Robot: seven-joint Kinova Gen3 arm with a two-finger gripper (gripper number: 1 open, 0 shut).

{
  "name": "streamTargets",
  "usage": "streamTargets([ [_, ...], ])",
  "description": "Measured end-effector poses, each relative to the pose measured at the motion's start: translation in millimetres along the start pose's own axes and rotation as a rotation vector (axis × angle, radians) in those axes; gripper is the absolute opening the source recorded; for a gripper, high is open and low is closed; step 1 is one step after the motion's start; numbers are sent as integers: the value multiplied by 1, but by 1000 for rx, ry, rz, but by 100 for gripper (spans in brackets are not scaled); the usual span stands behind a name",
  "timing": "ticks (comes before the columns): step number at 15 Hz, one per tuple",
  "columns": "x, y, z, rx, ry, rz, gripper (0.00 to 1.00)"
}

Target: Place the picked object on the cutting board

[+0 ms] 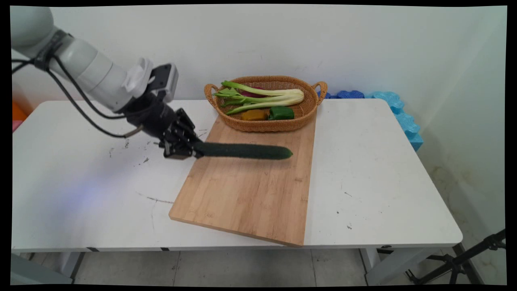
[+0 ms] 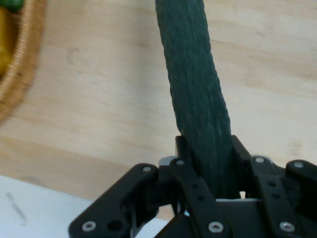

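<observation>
The black two-finger tool (image 1: 193, 148) is clamped on one end of a long dark green cucumber (image 1: 246, 150), whose long axis runs level and straight out from the fingers toward the picture's right. The cucumber hangs over the rectangular pale wooden cutting board (image 1: 246, 202) on the white tabletop (image 1: 80, 194). At the board's far end sits an oval wicker basket (image 1: 311, 107) holding leafy greens, well apart from the tool
</observation>
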Motion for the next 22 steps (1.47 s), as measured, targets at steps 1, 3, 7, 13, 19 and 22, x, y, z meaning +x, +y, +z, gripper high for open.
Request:
streamTargets([
  [1,-2,4,4,-8,0,-7,0],
  [3,-7,10,12,-25,2,-22,0],
  [7,-19,22,36,-66,8,-54,0],
  [13,-35,31,68,-113,10,-91,0],
  [19,-49,33,85,-132,1,-109,0],
  [22,-57,33,92,-137,-5,-117,100],
])
